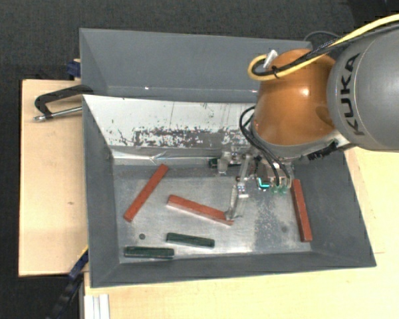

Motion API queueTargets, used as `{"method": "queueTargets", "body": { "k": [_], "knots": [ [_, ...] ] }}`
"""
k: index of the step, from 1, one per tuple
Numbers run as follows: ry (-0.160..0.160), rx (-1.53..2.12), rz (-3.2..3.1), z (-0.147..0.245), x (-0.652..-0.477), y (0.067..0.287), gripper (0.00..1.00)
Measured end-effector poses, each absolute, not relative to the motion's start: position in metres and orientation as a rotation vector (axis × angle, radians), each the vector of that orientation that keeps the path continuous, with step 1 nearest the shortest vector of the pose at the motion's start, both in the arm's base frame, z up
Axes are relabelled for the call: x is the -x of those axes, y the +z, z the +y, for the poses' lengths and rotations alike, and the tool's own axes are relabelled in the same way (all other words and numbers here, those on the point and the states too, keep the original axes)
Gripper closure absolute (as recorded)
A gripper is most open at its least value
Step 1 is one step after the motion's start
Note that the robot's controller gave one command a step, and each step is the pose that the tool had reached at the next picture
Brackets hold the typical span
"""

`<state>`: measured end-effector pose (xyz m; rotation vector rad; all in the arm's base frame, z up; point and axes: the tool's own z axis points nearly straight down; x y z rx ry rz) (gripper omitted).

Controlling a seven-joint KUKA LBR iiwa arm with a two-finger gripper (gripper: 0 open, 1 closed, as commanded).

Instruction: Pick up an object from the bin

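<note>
Scene: a KUKA arm, its wrist under an orange cover, reaches from the right into a grey metal bin.
Tool: the tool is down at the bin floor, right of centre, with its tip at the right end of a flat red stick.
Tool state: from this angle it cannot be told whether the tool is released or clenched, and nothing can be seen grasped in it.
Nearest thing: the flat red stick lies on the floor at mid-bin, slanting down towards the right. Its right end meets the tool's tip, though touch cannot be confirmed.
Left: a second red stick lies tilted, its upper end towards the back wall, apart from the first.
Right: a third red stick lies nearly lengthwise along the right wall, just beside the tool.
Front: two dark green sticks lie flat near the front wall. One is below the middle red stick. The other is further left, by the front corner.
</note>
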<state>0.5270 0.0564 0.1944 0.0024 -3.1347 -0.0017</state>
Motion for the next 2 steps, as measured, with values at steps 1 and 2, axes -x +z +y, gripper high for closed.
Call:
{"method": "queueTargets", "body": {
  "k": [1,2],
  "knots": [
    [-0.003,-0.001,-3.143,0.056,-0.529,0.199,0.0],
    [-0.004,0.013,-3.15,0.053,-0.527,0.151,0.0]
  ]
}}
